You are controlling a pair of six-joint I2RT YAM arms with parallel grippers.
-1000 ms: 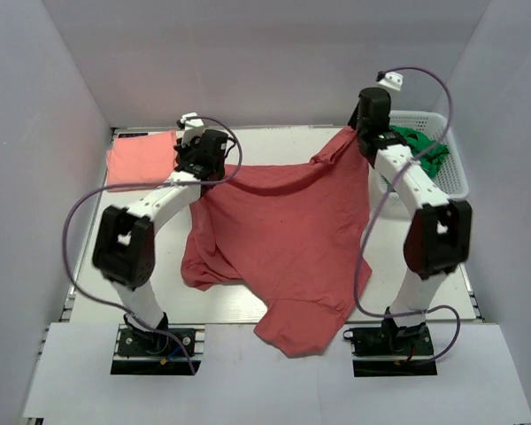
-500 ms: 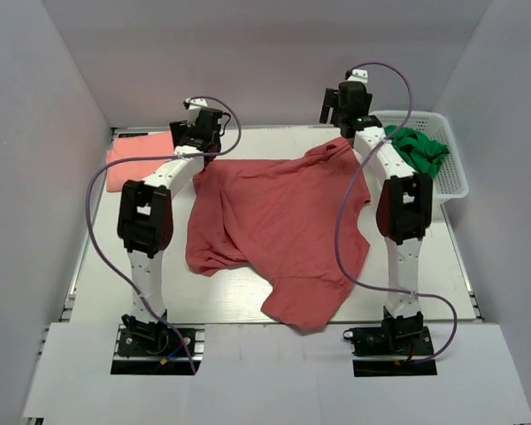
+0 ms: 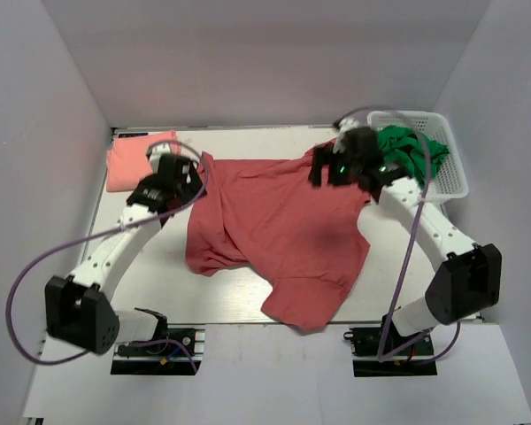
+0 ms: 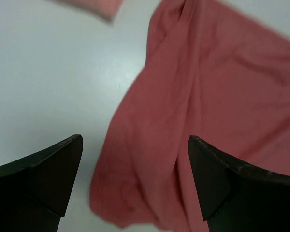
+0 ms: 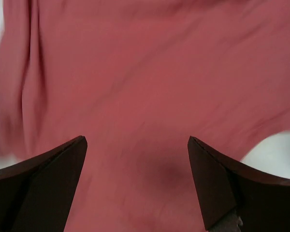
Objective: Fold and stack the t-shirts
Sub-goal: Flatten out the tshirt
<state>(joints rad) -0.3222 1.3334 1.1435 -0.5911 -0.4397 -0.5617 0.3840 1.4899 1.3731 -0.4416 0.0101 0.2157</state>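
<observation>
Left pincer (image 4: 135, 140): jaws apart, nothing between them, hanging over the 9 o'clock edge of the large dusty brick-red cloth t-shirt (image 3: 283, 230). Right pincer (image 5: 135, 140): also apart and empty, above the shirt's 1 o'clock corner. Shirt lies spread but rumpled mid white worktop (image 3: 159, 283), left side bunched, near end at the 6 o'clock edge. Folded salmon-pink t-shirt (image 3: 133, 159) sits at 10 o'clock, white plastic basket (image 3: 456, 173) with green cloth (image 3: 416, 146) at 2 o'clock. Step, I'd say: flattening the red one before folding. Next move needs a grip on the bunched side to pull it flat. Top view gives the layout but blurs the pincers; wrist views show the open gaps, the right one little but red cloth
</observation>
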